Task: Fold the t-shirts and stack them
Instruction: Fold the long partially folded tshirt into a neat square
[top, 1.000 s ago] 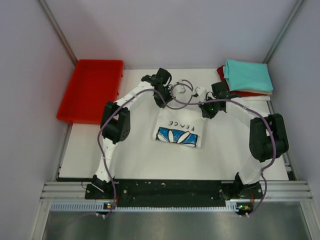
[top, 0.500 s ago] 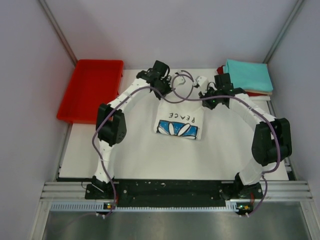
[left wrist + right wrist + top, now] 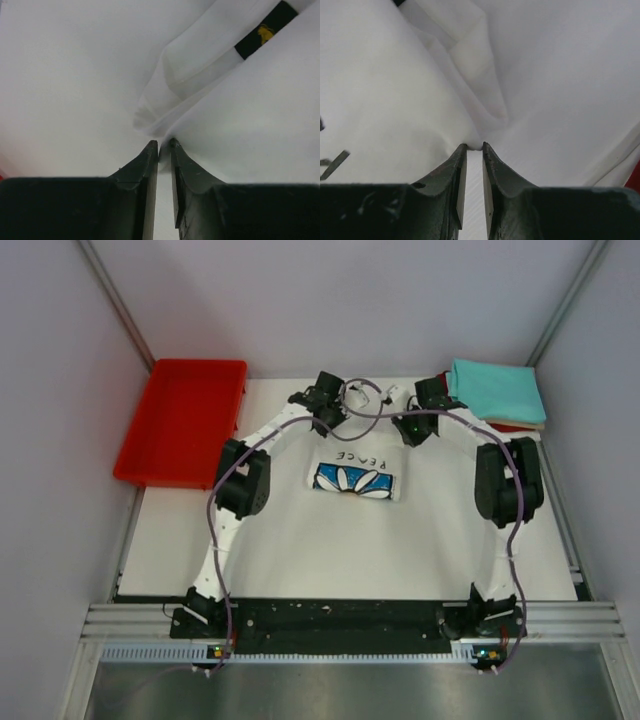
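The white t-shirt (image 3: pixel 358 474) with the blue-and-black flower print lies at mid-table, print towards the near edge. My left gripper (image 3: pixel 328 423) is at its far left corner and is slightly open and opening at the white cloth (image 3: pixel 155 117); the dark neck label (image 3: pixel 264 31) shows in the left wrist view. My right gripper (image 3: pixel 409 431) is at the far right corner, slightly open and opening at the white cloth (image 3: pixel 485 85). A folded teal shirt (image 3: pixel 496 390) tops a stack at the back right, with a dark red shirt (image 3: pixel 516 427) showing beneath it.
A red plastic tray (image 3: pixel 180 422) stands at the back left, partly off the white table top (image 3: pixel 300 550). Grey walls close in the left, right and back. The arms' cables loop over the far edge of the shirt.
Both grippers have moved towards the back of the table with the shirt's far corners. The shirt's near edge has slid back and the shirt shows shorter.
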`<act>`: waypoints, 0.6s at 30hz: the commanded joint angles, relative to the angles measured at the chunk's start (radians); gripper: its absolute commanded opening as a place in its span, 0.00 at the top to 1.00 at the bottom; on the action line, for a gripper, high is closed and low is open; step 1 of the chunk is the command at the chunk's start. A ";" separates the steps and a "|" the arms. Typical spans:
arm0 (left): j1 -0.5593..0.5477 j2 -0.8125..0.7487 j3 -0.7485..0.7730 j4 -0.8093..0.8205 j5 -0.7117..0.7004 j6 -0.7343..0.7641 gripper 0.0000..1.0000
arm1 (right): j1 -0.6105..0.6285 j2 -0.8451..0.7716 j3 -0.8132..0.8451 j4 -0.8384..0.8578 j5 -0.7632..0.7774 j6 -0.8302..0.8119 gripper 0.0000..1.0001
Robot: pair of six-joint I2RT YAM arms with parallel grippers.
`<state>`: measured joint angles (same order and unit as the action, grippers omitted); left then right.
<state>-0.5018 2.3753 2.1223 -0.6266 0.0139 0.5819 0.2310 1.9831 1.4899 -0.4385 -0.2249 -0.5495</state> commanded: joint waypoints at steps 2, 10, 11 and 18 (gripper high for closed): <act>0.006 0.070 0.085 0.168 -0.186 -0.020 0.66 | -0.019 0.137 0.206 0.057 0.169 0.124 0.78; 0.016 -0.025 0.131 0.116 -0.195 -0.053 0.44 | -0.038 -0.004 0.201 0.034 0.240 0.397 0.49; 0.016 -0.057 0.116 0.102 -0.178 -0.059 0.43 | -0.044 -0.048 0.173 0.014 0.198 0.442 0.46; 0.013 -0.292 -0.163 -0.024 0.133 -0.157 0.51 | -0.070 -0.196 -0.098 0.093 -0.108 0.718 0.32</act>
<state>-0.4892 2.2623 2.0834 -0.5854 -0.0628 0.5037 0.1719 1.8622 1.4975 -0.4225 -0.1547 -0.0429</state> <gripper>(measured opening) 0.517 0.646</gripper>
